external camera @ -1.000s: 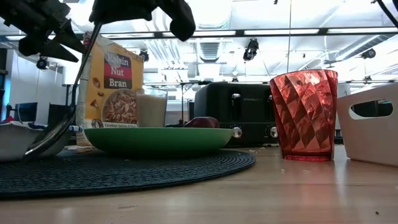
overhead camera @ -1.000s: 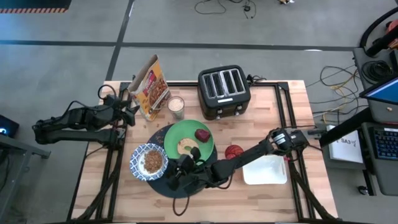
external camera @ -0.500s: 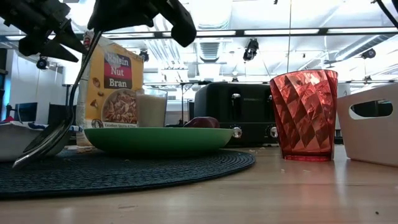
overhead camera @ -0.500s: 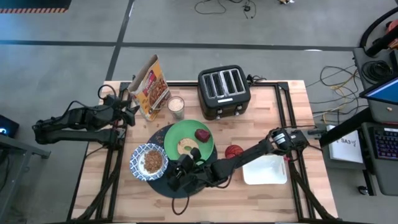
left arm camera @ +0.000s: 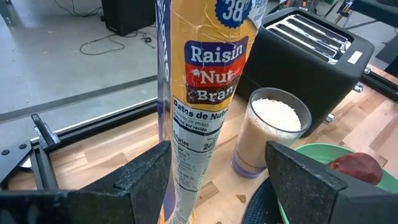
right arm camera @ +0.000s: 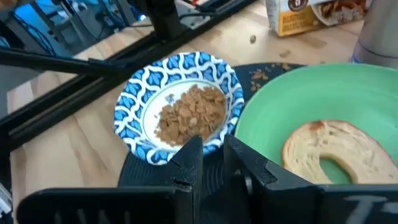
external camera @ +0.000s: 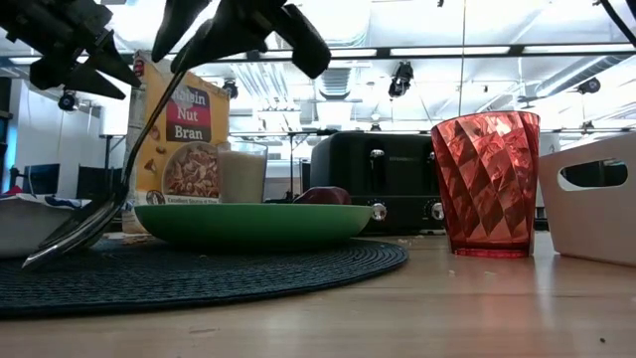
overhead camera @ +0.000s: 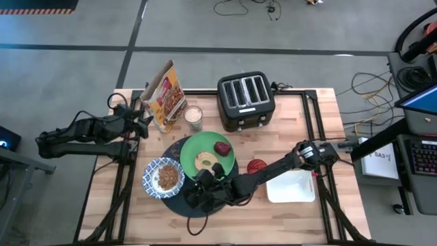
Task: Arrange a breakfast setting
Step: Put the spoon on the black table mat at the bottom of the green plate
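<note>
A round dark placemat [overhead camera: 205, 209] carries a green plate [overhead camera: 193, 147] with a bagel [overhead camera: 203, 161] and a dark red fruit [overhead camera: 222, 148]. Beside the plate on the mat stands a blue-and-white bowl [overhead camera: 148, 179] of cereal. The small red cup [overhead camera: 257, 166] stands on the wood to the mat's right. My right gripper [overhead camera: 193, 197] hangs over the mat's near part, shut on the metal spoon [external camera: 109, 189]. My left gripper [overhead camera: 140, 117] waits open at the table's far left, its fingers pointing toward the cereal box [left arm camera: 205, 106] without touching it. My right gripper holds the spoon by the upper end of its handle [external camera: 179, 75], coming from above at a slant. The spoon slopes down from the fingers, and its bowl end [external camera: 50, 254] rests on the placemat beside the patterned bowl. The wrist view does not show the contact.
A Raisin Nut Bran box [overhead camera: 166, 96], a glass of milk [overhead camera: 193, 117] and a black toaster [overhead camera: 246, 101] stand along the far side. A white bin [overhead camera: 291, 186] sits right of the cup. Bare wood lies near the front edge.
My right gripper has tipped over the placemat while sinking and shifting a little. The spoon has sunk with it: its bowl end, lifted a little before, now lies on the mat, and the handle slants more.
</note>
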Motion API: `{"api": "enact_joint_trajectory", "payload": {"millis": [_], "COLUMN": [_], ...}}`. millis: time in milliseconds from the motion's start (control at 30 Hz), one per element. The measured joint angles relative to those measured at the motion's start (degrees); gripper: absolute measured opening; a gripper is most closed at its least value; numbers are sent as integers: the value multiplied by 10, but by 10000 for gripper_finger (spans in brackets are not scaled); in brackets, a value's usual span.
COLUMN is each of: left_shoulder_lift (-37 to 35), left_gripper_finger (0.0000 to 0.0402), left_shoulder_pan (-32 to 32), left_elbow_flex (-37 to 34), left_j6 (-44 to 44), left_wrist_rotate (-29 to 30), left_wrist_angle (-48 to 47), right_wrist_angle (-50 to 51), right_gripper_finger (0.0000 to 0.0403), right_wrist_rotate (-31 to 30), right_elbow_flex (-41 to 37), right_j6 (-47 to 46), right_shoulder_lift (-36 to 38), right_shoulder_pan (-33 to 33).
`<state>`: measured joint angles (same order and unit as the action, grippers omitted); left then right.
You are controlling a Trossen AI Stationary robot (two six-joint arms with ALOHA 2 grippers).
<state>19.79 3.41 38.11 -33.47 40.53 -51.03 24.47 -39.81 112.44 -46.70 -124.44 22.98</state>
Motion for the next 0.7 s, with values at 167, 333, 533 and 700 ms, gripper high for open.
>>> {"api": "enact_joint_trajectory", "payload": {"millis": [167, 333, 533, 700], "left_shoulder_lift": [0, 0, 0, 0], "left_gripper_finger": [242, 242, 242, 242], "left_shoulder_pan": [0, 0, 0, 0], "left_elbow_flex": [0, 0, 0, 0], "left_j6": [0, 0, 0, 0], "left_wrist_rotate": [0, 0, 0, 0], "left_wrist_angle": [0, 0, 0, 0], "right_wrist_angle": [66, 135, 177, 199], "right_gripper_finger": [57, 57, 57, 58], "right_wrist_rotate": [26, 76, 143, 160], "right_elbow_flex": [21, 33, 33, 28], "right_j6": [-37, -100, -162, -184], "right_shoulder_lift": [0, 0, 0, 0], "right_shoulder_pan": [1, 1, 1, 1]}}
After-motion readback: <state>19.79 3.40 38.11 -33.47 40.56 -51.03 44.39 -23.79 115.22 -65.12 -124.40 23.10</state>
